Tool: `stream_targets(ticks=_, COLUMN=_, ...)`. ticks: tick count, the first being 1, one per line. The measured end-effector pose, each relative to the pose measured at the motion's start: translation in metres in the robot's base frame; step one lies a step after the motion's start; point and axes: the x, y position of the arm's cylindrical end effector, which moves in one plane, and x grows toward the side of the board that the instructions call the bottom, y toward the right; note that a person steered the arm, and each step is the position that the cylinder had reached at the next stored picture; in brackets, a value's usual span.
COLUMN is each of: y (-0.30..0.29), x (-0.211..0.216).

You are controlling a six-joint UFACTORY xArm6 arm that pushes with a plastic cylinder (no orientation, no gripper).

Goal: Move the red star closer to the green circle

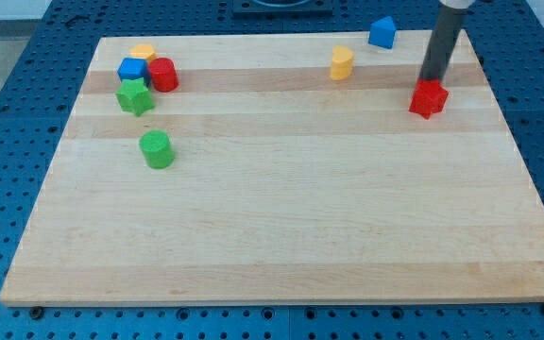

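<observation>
The dark rod's tip (pixel 432 81) seems to touch the top edge of the small red star block (pixel 428 98), far to the view's right of the green circular block (pixel 157 149).

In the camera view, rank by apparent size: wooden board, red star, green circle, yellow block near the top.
1. wooden board
2. red star and green circle, look alike
3. yellow block, slightly smaller, though farther away, so unsure
</observation>
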Motion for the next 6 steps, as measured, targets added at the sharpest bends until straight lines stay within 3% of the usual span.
stream_targets(ticks=1, y=0.006, x=0.044)
stream_targets(ticks=2, y=-0.026, x=0.063)
stream_targets(ticks=4, y=-0.128, x=0.158)
stream_targets(ticks=5, y=-0.198, x=0.145)
stream_targets(ticks=6, y=-0.202, x=0.125)
